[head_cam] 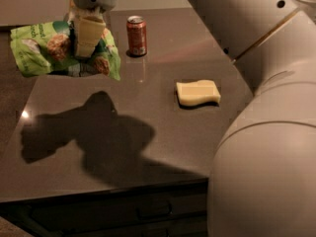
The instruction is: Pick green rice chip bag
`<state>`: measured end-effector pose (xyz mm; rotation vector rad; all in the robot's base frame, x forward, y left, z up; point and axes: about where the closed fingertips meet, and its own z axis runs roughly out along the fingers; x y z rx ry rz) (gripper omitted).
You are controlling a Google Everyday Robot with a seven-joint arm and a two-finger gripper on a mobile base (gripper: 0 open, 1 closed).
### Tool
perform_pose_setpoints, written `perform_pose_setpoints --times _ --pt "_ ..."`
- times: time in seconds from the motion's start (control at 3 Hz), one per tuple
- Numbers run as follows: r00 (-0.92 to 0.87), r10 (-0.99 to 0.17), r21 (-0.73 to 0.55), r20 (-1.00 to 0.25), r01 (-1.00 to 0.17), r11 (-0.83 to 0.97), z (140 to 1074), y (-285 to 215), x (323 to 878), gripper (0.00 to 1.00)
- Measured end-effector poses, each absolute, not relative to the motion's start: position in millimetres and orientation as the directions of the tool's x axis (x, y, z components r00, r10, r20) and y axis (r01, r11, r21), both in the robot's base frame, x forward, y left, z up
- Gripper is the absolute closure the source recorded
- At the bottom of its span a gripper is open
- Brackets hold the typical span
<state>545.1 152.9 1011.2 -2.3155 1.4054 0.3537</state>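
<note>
Robot arm [261, 147] fills right foreground. Drawer [154, 212] under table [163, 147] edge. Big shadow [94, 132] on dark tabletop. Pale yellow block [198, 92] lies flat mid-right. Beyond, at left: gripper [88, 51] points down, fingers [89, 32] clamped on green rice chip bag [37, 53]. Bag hangs crumpled in air above table's left edge. 1 red soda can [137, 35] upright farther back, near bag, not touching.

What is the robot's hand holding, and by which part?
The hand holds the green rice chip bag, pinched near its middle; the bag hangs in the air above the table.
</note>
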Motion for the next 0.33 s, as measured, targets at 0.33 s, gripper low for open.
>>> perform_pose_setpoints --times 0.33 --pt "0.463 -0.776 -0.235 -0.429 -0.886 -0.399 1013.9 160.5 549.9 1.00"
